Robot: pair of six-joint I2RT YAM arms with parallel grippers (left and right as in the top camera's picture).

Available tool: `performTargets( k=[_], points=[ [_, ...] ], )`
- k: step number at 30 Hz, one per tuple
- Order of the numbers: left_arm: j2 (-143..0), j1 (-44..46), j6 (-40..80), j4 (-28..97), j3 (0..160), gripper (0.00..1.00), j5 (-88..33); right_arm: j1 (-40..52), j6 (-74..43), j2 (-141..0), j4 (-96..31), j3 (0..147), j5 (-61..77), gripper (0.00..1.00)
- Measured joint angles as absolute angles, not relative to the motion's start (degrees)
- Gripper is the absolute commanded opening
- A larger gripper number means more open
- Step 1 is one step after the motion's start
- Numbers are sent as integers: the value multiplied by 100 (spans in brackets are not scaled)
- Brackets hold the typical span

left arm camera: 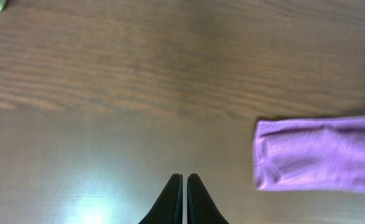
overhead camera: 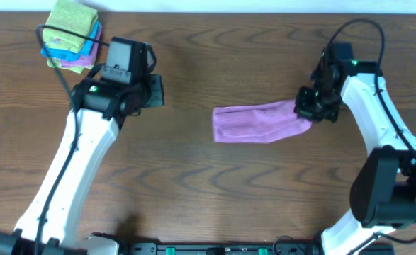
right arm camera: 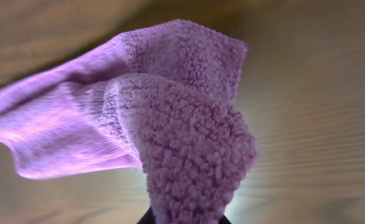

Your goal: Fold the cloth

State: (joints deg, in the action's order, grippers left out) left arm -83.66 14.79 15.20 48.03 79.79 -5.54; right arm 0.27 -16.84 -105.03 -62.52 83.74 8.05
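One fold looks done: the cloth (overhead camera: 254, 124) lies right of centre on the table (overhead camera: 193, 191) as a doubled, narrow band, its right end lifted off the wood. At least one more fold across its length seems left before it resembles the stack of folded cloths (overhead camera: 71, 41) in the upper left corner. The right gripper (overhead camera: 311, 112) is clamped on that raised end, with plush bunched over its tips. The left gripper (left arm camera: 184, 190) hangs over bare wood left of the cloth, jaws pressed together, holding nothing.
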Motion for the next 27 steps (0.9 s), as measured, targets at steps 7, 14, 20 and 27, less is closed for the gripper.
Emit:
performTargets(
  k=[7,14,20,27],
  points=[
    [-7568,1479,1520,4982,7968,6,-685,1310,-1697,-10506,-5889,8475,-19,1],
    [-6930,1479,1520,5448,7968,6,-714,2692,-1737,-10912,-5736,8475,-733,1],
    [-6836,1479,1520,5564,7968,6,-731,3013,-1739,-11216,-5669,8473,-871,1],
    [-6834,1476,1520,5577,7968,6,-731,3369,-1831,-11242,-5474,8473,-871,13]
  ],
)
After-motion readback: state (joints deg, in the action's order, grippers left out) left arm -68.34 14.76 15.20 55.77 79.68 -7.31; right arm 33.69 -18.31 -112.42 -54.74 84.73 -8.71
